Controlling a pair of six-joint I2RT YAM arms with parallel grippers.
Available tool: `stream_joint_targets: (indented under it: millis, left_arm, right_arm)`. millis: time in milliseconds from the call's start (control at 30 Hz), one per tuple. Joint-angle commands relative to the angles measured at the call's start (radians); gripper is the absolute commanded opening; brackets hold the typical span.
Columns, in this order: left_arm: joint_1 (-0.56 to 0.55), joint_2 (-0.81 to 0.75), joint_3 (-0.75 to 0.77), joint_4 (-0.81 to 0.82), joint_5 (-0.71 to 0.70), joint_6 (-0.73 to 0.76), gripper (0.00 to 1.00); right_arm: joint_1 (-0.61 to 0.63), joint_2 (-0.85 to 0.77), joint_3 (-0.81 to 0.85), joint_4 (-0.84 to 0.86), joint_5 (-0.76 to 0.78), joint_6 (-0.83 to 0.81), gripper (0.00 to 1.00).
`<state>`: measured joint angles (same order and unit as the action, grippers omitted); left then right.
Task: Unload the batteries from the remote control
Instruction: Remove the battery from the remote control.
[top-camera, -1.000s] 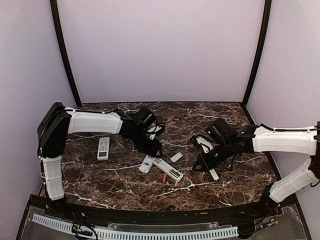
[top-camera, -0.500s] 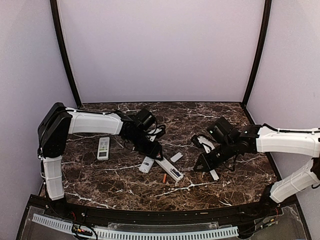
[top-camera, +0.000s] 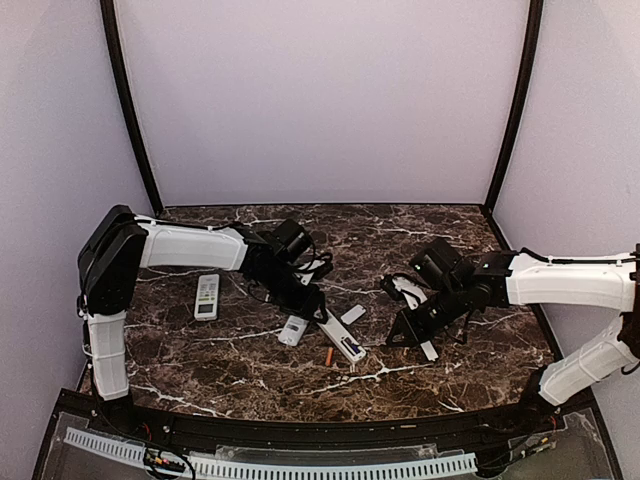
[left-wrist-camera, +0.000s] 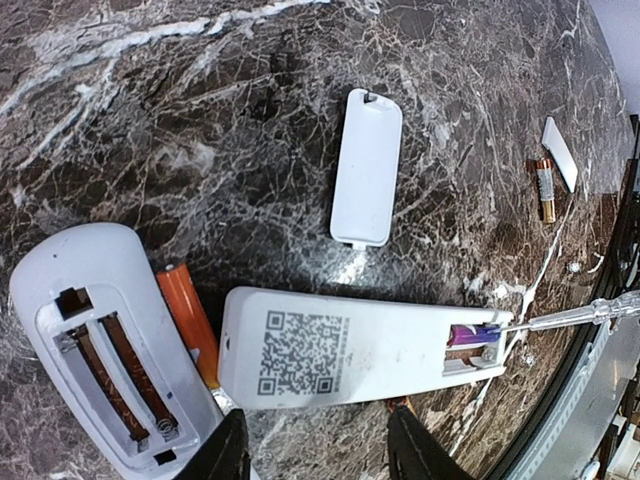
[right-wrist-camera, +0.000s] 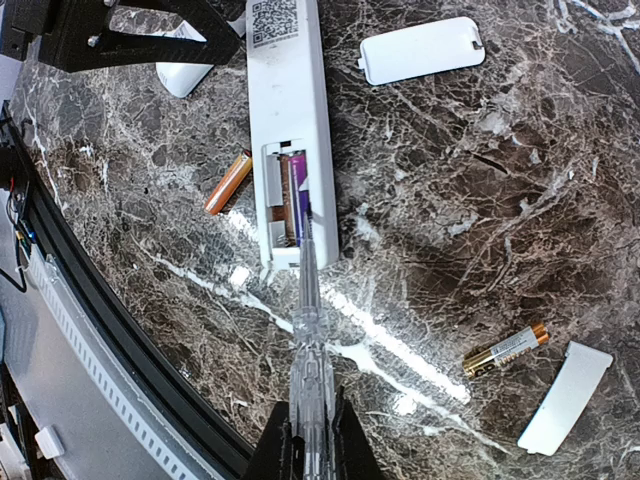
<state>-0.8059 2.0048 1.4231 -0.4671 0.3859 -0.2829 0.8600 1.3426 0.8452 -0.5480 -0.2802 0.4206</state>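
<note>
The white remote control (left-wrist-camera: 350, 345) lies back up with its compartment open and a purple battery (right-wrist-camera: 298, 190) inside. My right gripper (right-wrist-camera: 310, 432) is shut on a clear-handled screwdriver (right-wrist-camera: 310, 330) whose tip rests in that compartment against the purple battery. My left gripper (left-wrist-camera: 320, 448) stands open over the remote's near long edge, on the QR-code end. An orange battery (left-wrist-camera: 190, 320) lies loose beside the remote. A copper battery (right-wrist-camera: 505, 349) lies apart on the marble.
A second white remote (left-wrist-camera: 100, 340) with an empty open compartment lies next to the orange battery. A third remote (top-camera: 206, 296) sits at the left. Two white cover plates (left-wrist-camera: 366, 165) (right-wrist-camera: 565, 397) lie loose. The table's black front rail (right-wrist-camera: 120, 330) is close.
My right arm has barely moved. My left gripper has shifted slightly along the remote and its jaws have narrowed a little.
</note>
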Motion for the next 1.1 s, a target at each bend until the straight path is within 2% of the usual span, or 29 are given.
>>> stream_joint_targets:
  millis: [0,400,733,1067]
  left_arm:
    - [0.004,0.011,-0.018,-0.002,0.028,0.016,0.47]
    - [0.004,0.034,-0.016,0.018,0.040,0.014,0.46]
    - [0.004,0.061,0.014,0.022,0.075,0.005,0.46]
    - [0.001,0.081,-0.003,0.054,0.120,-0.029,0.45]
  right_arm:
    - [0.011,0.022,0.001,-0.014,0.005,0.001,0.00]
    - [0.013,0.050,0.059,-0.077,0.036,-0.005,0.00]
    - [0.012,0.097,0.058,-0.053,-0.030,0.000,0.00]
    - [0.013,0.142,0.032,0.011,-0.064,0.082,0.00]
